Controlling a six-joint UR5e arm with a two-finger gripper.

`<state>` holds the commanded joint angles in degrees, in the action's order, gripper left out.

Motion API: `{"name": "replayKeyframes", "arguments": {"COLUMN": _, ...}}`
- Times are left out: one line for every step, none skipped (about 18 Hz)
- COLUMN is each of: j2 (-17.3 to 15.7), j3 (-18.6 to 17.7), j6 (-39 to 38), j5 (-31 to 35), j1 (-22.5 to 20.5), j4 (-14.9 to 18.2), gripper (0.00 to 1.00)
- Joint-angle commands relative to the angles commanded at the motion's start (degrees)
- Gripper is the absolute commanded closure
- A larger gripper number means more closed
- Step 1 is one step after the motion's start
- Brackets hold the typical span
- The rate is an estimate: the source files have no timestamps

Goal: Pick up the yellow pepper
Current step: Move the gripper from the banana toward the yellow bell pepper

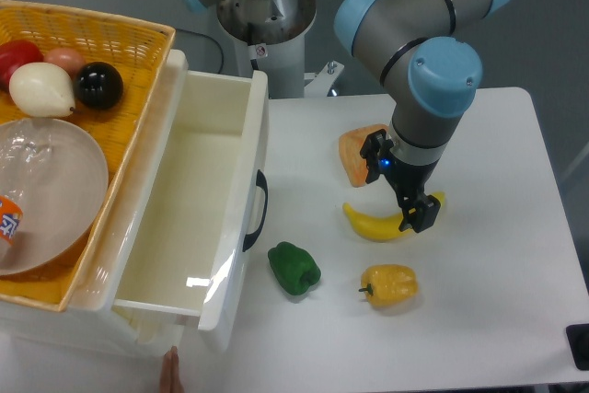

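Note:
The yellow pepper (390, 285) lies on the white table near the front, a small lumpy yellow-orange fruit with its short dark stem pointing left. My gripper (396, 187) hangs above the table behind it, over the right end of a banana (379, 224). Its two black fingers (417, 213) stand apart, so it is open, with nothing held between them. The pepper lies apart from the gripper, nearer the camera.
A dark green pepper (294, 268) lies left of the yellow one. An orange bread-like slice (353, 155) sits behind the gripper. A white drawer (247, 181) stands pulled open at the left, beside a wicker basket (138, 52) holding produce and a clear bowl (55, 181).

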<state>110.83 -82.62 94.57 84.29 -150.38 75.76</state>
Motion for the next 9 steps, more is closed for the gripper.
{"name": "replayKeyframes", "arguments": {"j2": -0.26, "j3": -0.61, "j6": 0.00, "j5": 0.00, "j1": 0.17, "j4": -0.35, "gripper": 0.00}}
{"name": "replayKeyframes", "arguments": {"j2": -0.18, "j3": -0.70, "j6": 0.00, "j5": 0.00, "j1": 0.26, "j4": -0.53, "gripper": 0.00}}
{"name": "replayKeyframes", "arguments": {"j2": 0.00, "j3": -0.44, "j6": 0.00, "j5": -0.17, "j1": 0.35, "j4": -0.96, "gripper": 0.00}}
{"name": "replayKeyframes", "arguments": {"j2": 0.09, "j3": -0.53, "j6": 0.00, "j5": -0.26, "j1": 0.35, "j4": -1.23, "gripper": 0.00}}
{"name": "replayKeyframes", "arguments": {"j2": 0.09, "j3": -0.70, "j6": 0.09, "j5": -0.26, "j1": 0.44, "j4": -1.32, "gripper": 0.00}}
{"name": "replayKeyframes", "arguments": {"j2": 0.09, "j3": -1.31, "j6": -0.26, "j5": -0.18, "j1": 0.70, "j4": -1.49, "gripper": 0.00}}
{"name": "replayKeyframes", "arguments": {"j2": 0.09, "j3": -1.41, "j6": -0.53, "j5": -0.18, "j1": 0.88, "j4": -2.36, "gripper": 0.00}}
{"name": "replayKeyframes", "arguments": {"j2": 0.09, "j3": -1.67, "j6": -0.18, "j5": -0.26, "j1": 0.88, "j4": -3.68, "gripper": 0.00}}
{"name": "replayKeyframes", "arguments": {"j2": 0.00, "j3": -2.02, "j6": -0.44, "j5": -0.26, "j1": 0.79, "j4": -4.13, "gripper": 0.00}}
